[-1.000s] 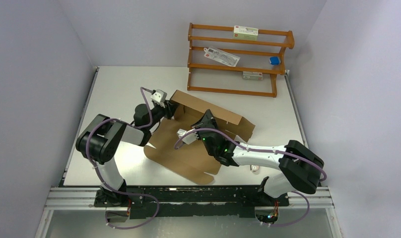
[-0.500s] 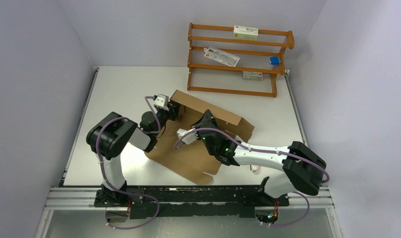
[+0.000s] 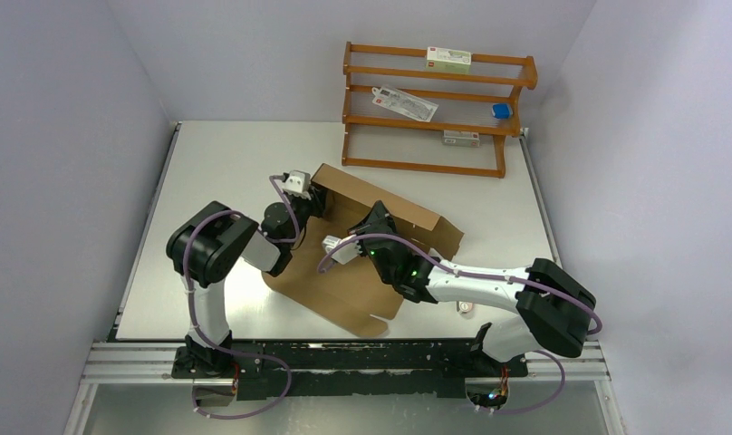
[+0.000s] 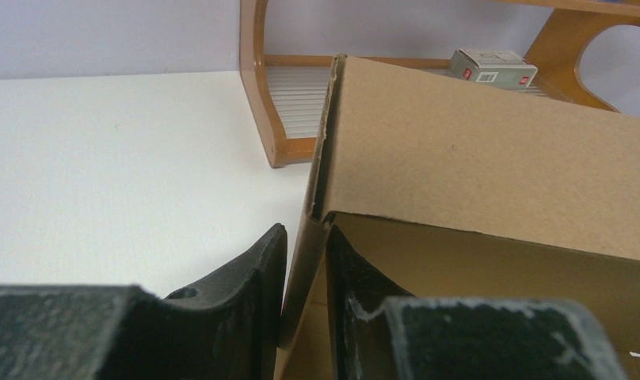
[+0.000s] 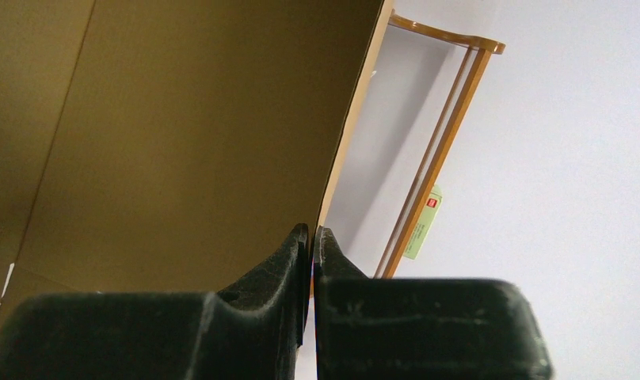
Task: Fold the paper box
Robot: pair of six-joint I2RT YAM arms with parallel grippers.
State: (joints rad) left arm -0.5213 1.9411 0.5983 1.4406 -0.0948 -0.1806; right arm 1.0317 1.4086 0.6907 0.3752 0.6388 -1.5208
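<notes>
1. While the paper box [image 3: 344, 290] lies half-formed in the middle of the table [image 3: 226, 154], one long wall stands upright toward the wooden rack [image 3: 421, 166].
2. The left gripper [image 4: 305, 233], jaws narrowly parted, pinches the end flap at that wall's left corner.
3. The right gripper [image 5: 311, 233], almost fully closed, pinches the wall's upper edge.
</notes>
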